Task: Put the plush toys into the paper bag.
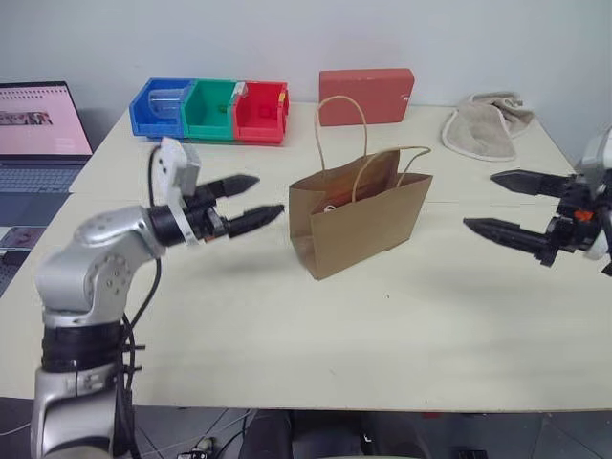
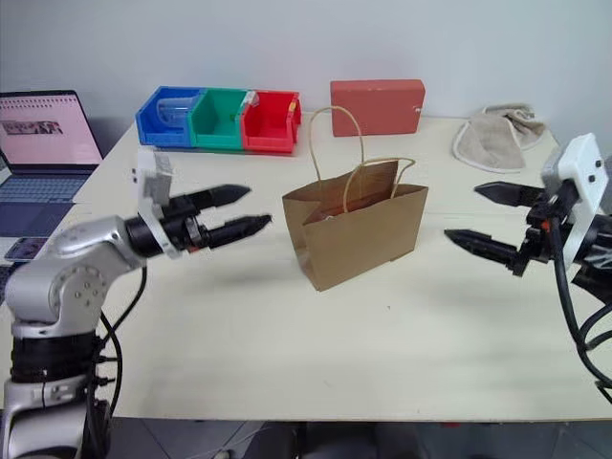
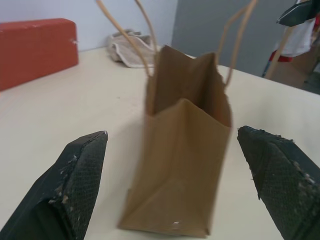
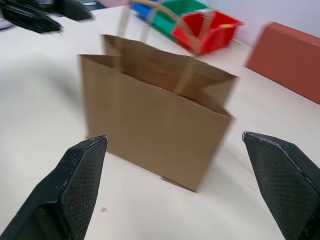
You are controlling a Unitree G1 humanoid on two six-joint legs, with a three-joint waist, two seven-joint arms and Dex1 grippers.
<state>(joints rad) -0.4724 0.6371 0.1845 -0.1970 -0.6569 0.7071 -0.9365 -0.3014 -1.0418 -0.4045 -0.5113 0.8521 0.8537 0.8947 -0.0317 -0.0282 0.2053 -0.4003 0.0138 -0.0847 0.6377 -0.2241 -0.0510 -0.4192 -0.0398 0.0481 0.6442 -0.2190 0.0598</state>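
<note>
One cream table [image 1: 402, 335]; pale wall [image 1: 287, 38] behind

Prob. a lab/office: plain table [image 1: 287, 335], laptop [image 1: 38, 134], colour parts bins [image 1: 210, 110] (blue, green, red).

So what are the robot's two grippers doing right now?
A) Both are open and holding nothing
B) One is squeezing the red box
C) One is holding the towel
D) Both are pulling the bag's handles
A: the left gripper and the right gripper are both open and empty, one on each side of the standing paper bag, touching nothing.
</note>
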